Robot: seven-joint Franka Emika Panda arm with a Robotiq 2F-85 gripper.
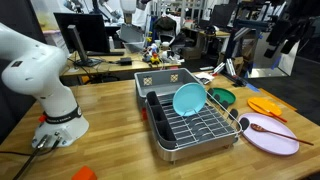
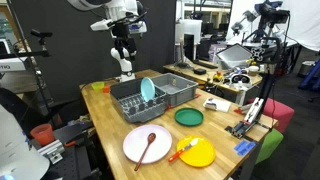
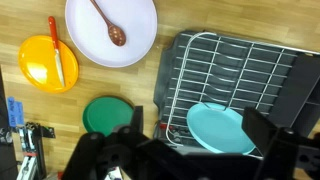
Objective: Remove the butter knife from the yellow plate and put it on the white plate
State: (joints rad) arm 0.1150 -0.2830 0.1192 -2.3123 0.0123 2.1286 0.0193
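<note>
The butter knife point(image 3: 58, 58), thin and red, lies on the yellow plate point(image 3: 38, 68) at the left of the wrist view. In an exterior view the knife point(image 2: 186, 148) shows a paler end on the yellow plate point(image 2: 200, 155). The white plate point(image 3: 135, 25) holds a brown wooden spoon point(image 3: 106, 22). It also shows in both exterior views point(image 1: 275, 140) point(image 2: 135, 150). My gripper point(image 3: 198, 122) is open and empty, high above the dish rack and well away from both plates. It hangs from the arm in an exterior view point(image 2: 123, 50).
A grey dish rack point(image 3: 290, 70) point(image 1: 160, 120) holds an upright teal plate point(image 3: 220, 130) point(image 1: 188, 98). A green plate point(image 3: 105, 115) point(image 2: 189, 117) sits between the rack and the yellow plate. Small items lie at the table edge point(image 3: 25, 135).
</note>
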